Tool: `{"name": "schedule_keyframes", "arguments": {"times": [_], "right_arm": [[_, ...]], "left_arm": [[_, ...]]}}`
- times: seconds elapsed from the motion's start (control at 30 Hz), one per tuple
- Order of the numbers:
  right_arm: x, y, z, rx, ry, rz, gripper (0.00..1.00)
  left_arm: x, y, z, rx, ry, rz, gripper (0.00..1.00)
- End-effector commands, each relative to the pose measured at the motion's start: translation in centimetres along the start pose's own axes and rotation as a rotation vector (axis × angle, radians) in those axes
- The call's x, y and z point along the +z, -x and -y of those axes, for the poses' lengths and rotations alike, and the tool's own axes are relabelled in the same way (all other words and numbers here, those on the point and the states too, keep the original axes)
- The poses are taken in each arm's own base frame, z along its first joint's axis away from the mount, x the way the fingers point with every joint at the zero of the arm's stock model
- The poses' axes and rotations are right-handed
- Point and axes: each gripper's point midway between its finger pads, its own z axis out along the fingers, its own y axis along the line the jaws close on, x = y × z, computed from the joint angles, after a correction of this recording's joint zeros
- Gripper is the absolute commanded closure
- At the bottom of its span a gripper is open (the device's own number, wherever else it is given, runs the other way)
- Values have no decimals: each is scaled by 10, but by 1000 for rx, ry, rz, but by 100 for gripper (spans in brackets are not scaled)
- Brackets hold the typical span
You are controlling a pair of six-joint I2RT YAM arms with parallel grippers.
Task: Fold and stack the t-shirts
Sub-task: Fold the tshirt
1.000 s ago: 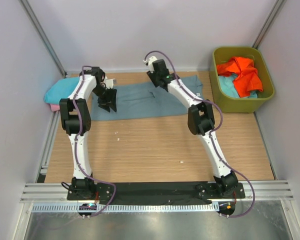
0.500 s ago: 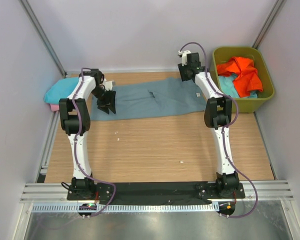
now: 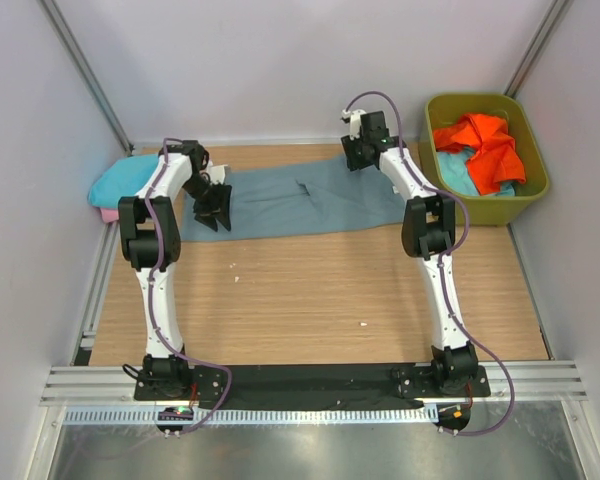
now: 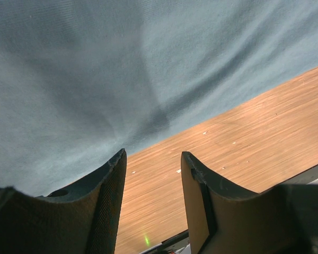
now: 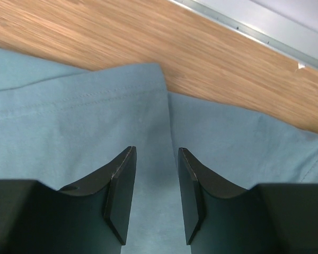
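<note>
Top external; grey-blue t-shirt (image 3: 280, 205) 1; stacked t-shirts (image 3: 120, 185) 2; t-shirts in tub (image 3: 485, 145) 2

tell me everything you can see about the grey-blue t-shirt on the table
The grey-blue t-shirt is soft matte cloth, folded into a long band lying flat across the far part of the wooden table, running left to right. The right wrist view shows a stitched hem and one layer overlapping another. The left gripper stands at its left end, the right gripper over its far edge, both open; whether either touches the cloth cannot be told.
</note>
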Motion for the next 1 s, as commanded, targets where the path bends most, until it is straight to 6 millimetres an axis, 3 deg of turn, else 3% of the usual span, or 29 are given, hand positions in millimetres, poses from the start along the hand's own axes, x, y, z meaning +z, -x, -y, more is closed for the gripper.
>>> {"name": "schedule_keyframes", "arguments": {"times": [0.0,0.2,0.37,0.5,0.53,0.63,0.97], "right_arm": [[-2,10,3,6,-2,29,57],[2,7,5,8,-6,24,57],[5,0,1,7,9,6,62],[8,-2,3,10,1,4,78],[9,-4,4,10,-5,2,89],[8,-1,7,10,-25,8,99],[-6,16,46,8,-132,51,99]], "left_arm": [[-21,6,5,27,14,56,53],[-20,6,3,28,20,54,53],[-19,7,2,30,24,53,53],[-19,6,2,32,29,52,53],[-19,6,2,31,29,51,53],[-19,5,1,31,30,49,53],[-18,7,1,30,27,51,53]]}}
